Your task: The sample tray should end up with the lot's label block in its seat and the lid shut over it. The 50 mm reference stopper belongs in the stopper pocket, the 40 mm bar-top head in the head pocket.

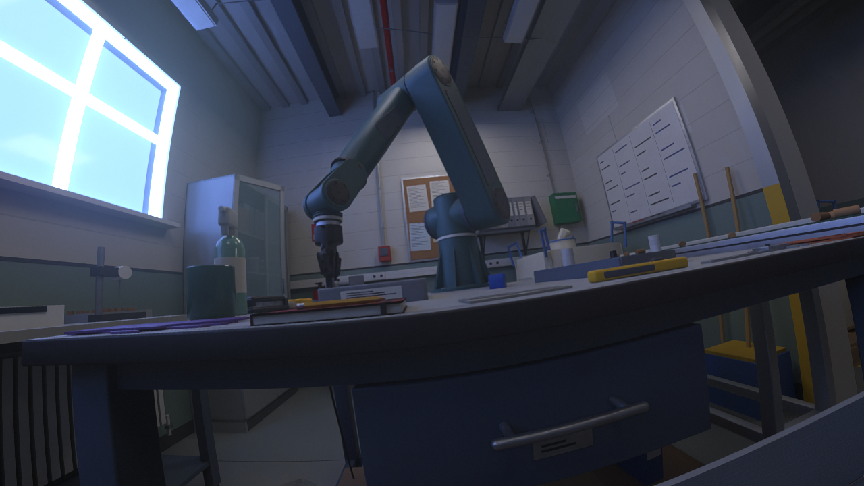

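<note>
A grey labelled box (361,292) lies low on the bench's left part, right under my gripper (329,279). The gripper points straight down behind the box's left end, and its fingertips are hidden there. I cannot tell whether the fingers are open or closed, or whether they hold anything. A small blue block (496,280) sits on the bench beside the arm's base. A dark blue tray (583,266) lies further right, with a white cylinder (567,256) and other small pieces standing on it. A second white cylinder (653,242) stands behind the tray.
A dark green can (210,292) and a green bottle (230,254) stand at the bench's left end. A dark book (329,310) with a yellow pencil on top lies in front of the box. A yellow knife (637,269) lies on the right. A drawer sits below the bench edge.
</note>
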`<state>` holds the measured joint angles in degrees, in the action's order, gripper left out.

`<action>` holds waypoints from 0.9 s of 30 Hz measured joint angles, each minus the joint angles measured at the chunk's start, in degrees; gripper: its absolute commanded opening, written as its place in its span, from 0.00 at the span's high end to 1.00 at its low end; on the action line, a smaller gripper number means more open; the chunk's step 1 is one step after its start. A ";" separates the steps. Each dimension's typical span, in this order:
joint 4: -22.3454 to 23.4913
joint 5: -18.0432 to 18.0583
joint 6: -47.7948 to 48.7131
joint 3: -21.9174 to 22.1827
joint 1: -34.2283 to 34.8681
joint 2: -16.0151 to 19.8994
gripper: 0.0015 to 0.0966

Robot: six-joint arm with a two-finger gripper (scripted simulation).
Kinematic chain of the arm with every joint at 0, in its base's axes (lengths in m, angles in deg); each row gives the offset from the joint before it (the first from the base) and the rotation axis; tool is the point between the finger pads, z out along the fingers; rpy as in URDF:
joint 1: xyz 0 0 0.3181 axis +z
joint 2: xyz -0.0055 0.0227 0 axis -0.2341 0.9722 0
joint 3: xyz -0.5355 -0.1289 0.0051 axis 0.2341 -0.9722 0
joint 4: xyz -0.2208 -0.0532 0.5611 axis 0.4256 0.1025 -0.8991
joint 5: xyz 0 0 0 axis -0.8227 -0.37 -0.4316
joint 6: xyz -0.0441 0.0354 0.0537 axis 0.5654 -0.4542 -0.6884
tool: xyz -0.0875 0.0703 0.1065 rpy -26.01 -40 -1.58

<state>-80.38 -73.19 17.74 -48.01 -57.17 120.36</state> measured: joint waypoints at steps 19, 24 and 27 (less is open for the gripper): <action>0.01 -0.02 0.00 0.00 0.00 -0.01 0.79; 0.01 -0.02 0.00 0.00 0.00 -0.01 0.81; 0.01 -0.02 0.00 0.00 0.00 -0.01 0.82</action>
<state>-80.37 -73.21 17.74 -48.02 -57.18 120.35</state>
